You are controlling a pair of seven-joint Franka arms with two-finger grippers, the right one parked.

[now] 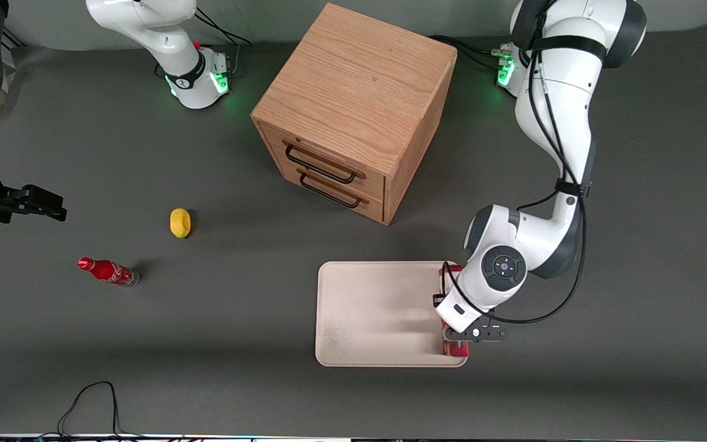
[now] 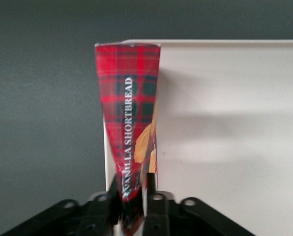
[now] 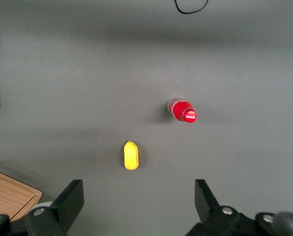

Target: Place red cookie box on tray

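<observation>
The red cookie box point(image 1: 455, 349), a tartan carton lettered "VANILLA SHORTBREAD", stands on a narrow side along the tray's point(image 1: 378, 307) edge toward the working arm's end. My left gripper point(image 1: 456, 331) is above it and shut on it; the wrist hides most of the box in the front view. In the left wrist view the fingers point(image 2: 151, 186) press both flat faces of the box point(image 2: 129, 98), and the pale cream-pink tray point(image 2: 225, 123) spreads beside and under it, with its rim corner at the box's outer end.
A wooden two-drawer cabinet point(image 1: 353, 110) stands farther from the front camera than the tray. A yellow fruit point(image 1: 180, 222) and a small red soda bottle point(image 1: 108, 271) lie toward the parked arm's end of the table.
</observation>
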